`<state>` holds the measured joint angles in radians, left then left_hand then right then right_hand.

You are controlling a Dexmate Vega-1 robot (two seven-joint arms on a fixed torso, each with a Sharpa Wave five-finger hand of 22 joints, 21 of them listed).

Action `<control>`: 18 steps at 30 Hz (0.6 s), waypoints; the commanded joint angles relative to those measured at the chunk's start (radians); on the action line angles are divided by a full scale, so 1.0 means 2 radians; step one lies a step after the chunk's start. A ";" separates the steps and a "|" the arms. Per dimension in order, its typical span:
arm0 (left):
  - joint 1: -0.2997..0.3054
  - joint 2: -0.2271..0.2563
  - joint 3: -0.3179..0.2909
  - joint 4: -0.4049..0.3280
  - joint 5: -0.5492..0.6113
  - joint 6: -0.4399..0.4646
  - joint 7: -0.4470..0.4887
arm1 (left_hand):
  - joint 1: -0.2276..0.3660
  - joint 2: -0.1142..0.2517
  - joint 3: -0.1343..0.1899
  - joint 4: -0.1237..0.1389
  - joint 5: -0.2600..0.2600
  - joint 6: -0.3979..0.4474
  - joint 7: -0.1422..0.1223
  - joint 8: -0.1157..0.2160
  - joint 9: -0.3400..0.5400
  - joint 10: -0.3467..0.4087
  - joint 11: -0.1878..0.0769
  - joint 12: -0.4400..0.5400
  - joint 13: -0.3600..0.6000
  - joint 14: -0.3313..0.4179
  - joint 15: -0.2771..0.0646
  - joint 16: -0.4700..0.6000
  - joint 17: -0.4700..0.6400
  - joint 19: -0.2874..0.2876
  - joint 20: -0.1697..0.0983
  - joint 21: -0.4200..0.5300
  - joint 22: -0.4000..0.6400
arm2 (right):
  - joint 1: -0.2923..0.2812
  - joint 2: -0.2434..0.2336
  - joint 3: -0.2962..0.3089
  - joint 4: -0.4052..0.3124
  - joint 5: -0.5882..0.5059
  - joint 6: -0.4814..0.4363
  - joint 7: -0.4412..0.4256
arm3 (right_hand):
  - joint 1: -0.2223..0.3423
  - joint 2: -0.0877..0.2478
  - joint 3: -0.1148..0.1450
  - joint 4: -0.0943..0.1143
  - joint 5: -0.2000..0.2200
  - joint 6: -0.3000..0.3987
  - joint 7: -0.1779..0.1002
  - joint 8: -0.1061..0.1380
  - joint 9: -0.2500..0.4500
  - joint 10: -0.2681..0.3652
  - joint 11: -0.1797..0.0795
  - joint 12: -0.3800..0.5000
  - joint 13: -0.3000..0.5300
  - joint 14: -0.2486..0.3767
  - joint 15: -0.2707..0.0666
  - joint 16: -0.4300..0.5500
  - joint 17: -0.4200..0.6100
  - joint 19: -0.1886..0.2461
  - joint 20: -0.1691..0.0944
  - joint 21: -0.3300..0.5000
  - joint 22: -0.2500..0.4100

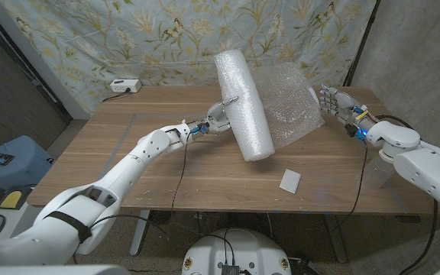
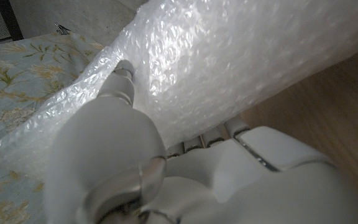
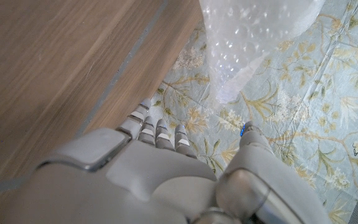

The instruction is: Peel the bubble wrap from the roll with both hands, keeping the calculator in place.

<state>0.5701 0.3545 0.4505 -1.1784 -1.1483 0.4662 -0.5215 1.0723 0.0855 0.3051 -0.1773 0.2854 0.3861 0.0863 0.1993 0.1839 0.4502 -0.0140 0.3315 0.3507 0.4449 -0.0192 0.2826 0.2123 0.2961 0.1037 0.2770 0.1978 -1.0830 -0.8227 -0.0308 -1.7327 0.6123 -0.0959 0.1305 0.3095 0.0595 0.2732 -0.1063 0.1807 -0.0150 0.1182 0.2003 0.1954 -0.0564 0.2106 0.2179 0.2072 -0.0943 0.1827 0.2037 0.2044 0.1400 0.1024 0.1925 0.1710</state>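
Nearest the robot on the wooden table (image 1: 128, 164), a small white calculator (image 1: 289, 180) lay flat toward the right front, apart from both hands. Beyond it, the bubble wrap roll (image 1: 243, 103) stood tilted, its lower end on the table and its upper end leaning back toward the floral cloth backdrop (image 1: 128, 38). From the left, the left hand (image 1: 218, 120) gripped the roll at mid-height, thumb pressed into the wrap and fingers tucked behind it. A loose peeled sheet (image 1: 289, 107) fanned out from the roll to the right, its far edge beside the right hand (image 1: 334, 103), whose fingers were spread, not pinching the sheet. A white power strip (image 1: 124, 85) sat at the table's far left edge.
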 commanded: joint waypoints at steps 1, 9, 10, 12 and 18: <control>-0.003 -0.002 0.007 0.009 -0.003 0.014 -0.007 | 0.002 0.006 0.017 0.013 0.006 0.000 0.003 0.001 0.003 -0.003 0.001 0.000 0.002 0.002 0.001 -0.001 0.002 0.002 0.003 0.001 0.003 | -0.006 -0.019 0.013 -0.023 -0.001 -0.021 0.028 | 0.002 -0.007 0.000 -0.005 0.001 -0.007 0.018 -0.002 0.001 -0.003 0.004 -0.003 0.001 -0.001 0.013 -0.001 0.001 -0.002 0.008 -0.001 0.001; -0.007 -0.004 0.013 0.016 -0.003 0.018 -0.022 | 0.000 0.007 0.019 0.014 0.008 -0.007 0.004 -0.002 0.003 -0.011 0.003 -0.004 0.004 -0.006 0.004 -0.005 0.002 -0.001 0.005 0.000 0.003 | -0.006 -0.025 0.020 -0.042 0.006 -0.053 0.035 | -0.002 -0.013 -0.005 -0.008 0.003 -0.009 0.039 -0.001 0.000 0.003 0.005 -0.001 0.001 0.011 0.017 0.003 0.001 0.008 0.046 0.002 0.000; -0.007 -0.004 0.013 0.017 -0.003 0.019 -0.023 | 0.000 0.007 0.020 0.013 0.008 -0.008 0.004 -0.002 0.003 -0.011 0.002 -0.005 0.004 -0.006 0.004 -0.006 0.002 -0.001 0.005 0.000 0.003 | -0.005 -0.027 0.020 -0.044 0.006 -0.057 0.037 | -0.002 -0.013 -0.006 -0.009 0.004 -0.008 0.040 -0.001 0.000 0.005 0.005 -0.001 0.001 0.012 0.017 0.003 0.001 0.009 0.049 0.002 0.000; -0.006 -0.005 0.013 0.018 -0.004 0.019 -0.025 | 0.000 0.008 0.020 0.014 0.008 -0.009 0.005 -0.002 0.003 -0.012 0.003 -0.005 0.004 -0.007 0.005 -0.006 0.002 -0.001 0.006 0.000 0.003 | -0.004 -0.028 0.020 -0.046 0.006 -0.064 0.039 | -0.002 -0.012 -0.006 -0.011 0.004 -0.008 0.041 -0.001 0.000 0.008 0.005 0.000 0.001 0.015 0.017 0.004 0.001 0.011 0.052 0.002 0.000; -0.008 -0.005 0.016 0.019 -0.001 0.018 -0.032 | 0.000 0.008 0.021 0.013 0.009 -0.007 0.004 -0.001 0.003 -0.008 0.002 -0.004 0.005 -0.005 0.005 -0.006 0.003 -0.001 0.006 0.000 0.003 | 0.001 -0.032 0.020 -0.053 0.011 -0.088 0.046 | 0.001 -0.010 -0.010 -0.016 0.005 -0.007 0.043 -0.001 0.000 0.013 0.005 -0.003 0.001 0.020 0.017 0.001 0.002 0.012 0.053 -0.001 0.000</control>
<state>0.5600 0.3473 0.4714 -1.1505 -1.1541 0.4993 -0.5600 1.0681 0.0925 0.3108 -0.1806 0.2973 0.3675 0.0962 0.1990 0.1835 0.4317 -0.0070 0.3228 0.3569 0.4375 -0.0122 0.2748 0.2157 0.2908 0.1090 0.2770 0.1978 -1.0927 -0.8697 0.0029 -1.8086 0.6223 -0.1989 0.1977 0.3068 0.0463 0.2554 -0.1327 0.1855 -0.0236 0.1196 0.1992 0.1955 -0.0389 0.2163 0.2147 0.2070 -0.0630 0.2165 0.2034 0.2045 0.1654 0.2021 0.1925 0.1674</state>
